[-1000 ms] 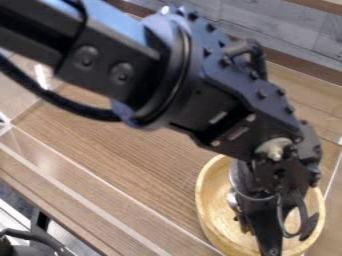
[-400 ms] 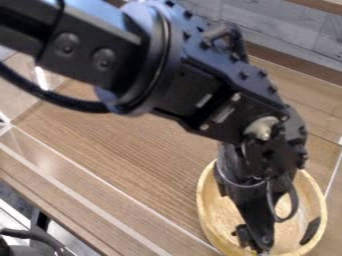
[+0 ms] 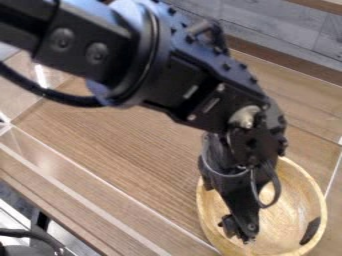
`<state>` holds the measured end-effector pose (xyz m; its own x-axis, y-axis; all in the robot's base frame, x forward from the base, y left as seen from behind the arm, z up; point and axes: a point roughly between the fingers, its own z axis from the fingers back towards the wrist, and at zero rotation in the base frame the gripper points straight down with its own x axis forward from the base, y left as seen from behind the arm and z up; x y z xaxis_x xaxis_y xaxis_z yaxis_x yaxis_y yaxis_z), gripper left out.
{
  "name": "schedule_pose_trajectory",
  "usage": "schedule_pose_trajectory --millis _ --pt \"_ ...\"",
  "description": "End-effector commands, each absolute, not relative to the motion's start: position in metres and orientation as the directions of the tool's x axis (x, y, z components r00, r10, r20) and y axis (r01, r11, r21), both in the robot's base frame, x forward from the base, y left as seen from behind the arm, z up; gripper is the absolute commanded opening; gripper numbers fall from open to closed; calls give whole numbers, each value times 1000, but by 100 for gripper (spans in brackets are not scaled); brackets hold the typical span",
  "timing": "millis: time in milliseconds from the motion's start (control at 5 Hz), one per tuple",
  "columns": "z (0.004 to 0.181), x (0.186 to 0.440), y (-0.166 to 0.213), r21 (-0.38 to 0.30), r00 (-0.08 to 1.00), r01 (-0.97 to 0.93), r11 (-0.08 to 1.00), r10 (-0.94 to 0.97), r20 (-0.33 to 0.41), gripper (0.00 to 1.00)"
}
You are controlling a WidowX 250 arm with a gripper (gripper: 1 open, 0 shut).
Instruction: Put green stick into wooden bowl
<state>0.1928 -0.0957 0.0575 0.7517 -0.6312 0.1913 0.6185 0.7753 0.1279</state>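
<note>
light: even, soft | focus: low-res, arm [image 3: 147, 70] blurred | glare: some, at left

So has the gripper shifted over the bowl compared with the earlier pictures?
Yes. The gripper has slid leftward in the picture, from near the wooden bowl's right rim toward its left side. The bowl itself has not moved.

No text, label, brand, number or sign is showing legibly anywhere around the bowl [image 3: 310, 190]: nothing is reading on its rim, on the black arm [image 3: 160, 70] reaching over it, or on the table [image 3: 120, 160] beside it.
</note>
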Motion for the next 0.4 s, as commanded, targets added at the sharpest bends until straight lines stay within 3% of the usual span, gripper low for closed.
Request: schedule_pose_trajectory --millis 0,200 --pt "63 202 -85 138 771 584 800 -600 213 100" --pt "62 206 -61 152 803 542 826 -563 196 100"
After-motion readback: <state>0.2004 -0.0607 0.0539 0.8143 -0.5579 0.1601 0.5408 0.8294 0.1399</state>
